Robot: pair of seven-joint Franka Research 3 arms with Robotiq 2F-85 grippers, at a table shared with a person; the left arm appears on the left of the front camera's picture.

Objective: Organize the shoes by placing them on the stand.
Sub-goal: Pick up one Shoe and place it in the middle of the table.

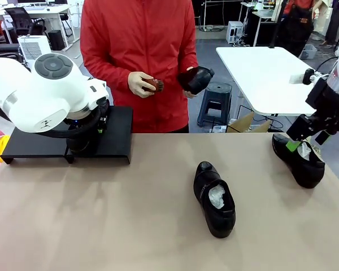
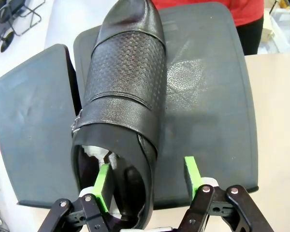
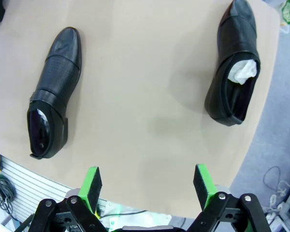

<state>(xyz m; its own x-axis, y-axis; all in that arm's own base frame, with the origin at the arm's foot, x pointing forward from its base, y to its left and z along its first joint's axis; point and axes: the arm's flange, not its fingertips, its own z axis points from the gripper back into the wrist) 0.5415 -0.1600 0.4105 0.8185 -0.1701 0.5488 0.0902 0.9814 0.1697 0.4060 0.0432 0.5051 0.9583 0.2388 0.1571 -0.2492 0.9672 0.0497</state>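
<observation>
One black shoe (image 2: pixel 125 82) lies on the black stand (image 2: pixel 208 96), toe pointing away, white paper showing in its opening. My left gripper (image 2: pixel 146 181) is open at its heel. One green pad is inside the opening and the other stands clear of the side wall. A second shoe (image 1: pixel 214 197) lies mid-table. A third shoe (image 1: pixel 298 161) lies near the right edge, ahead and to the right of my open right gripper (image 1: pixel 296 144), which hangs short of it holding nothing. In the right wrist view these are the left shoe (image 3: pixel 53 92) and the right shoe (image 3: pixel 234 67). The person holds another shoe (image 1: pixel 195 79).
The person in red stands at the far side with a small brown brush (image 1: pixel 153 85) in the other hand. My left arm (image 1: pixel 51 90) covers much of the stand (image 1: pixel 28 144). A white table (image 1: pixel 265 73) and a stool (image 1: pixel 216 101) stand behind.
</observation>
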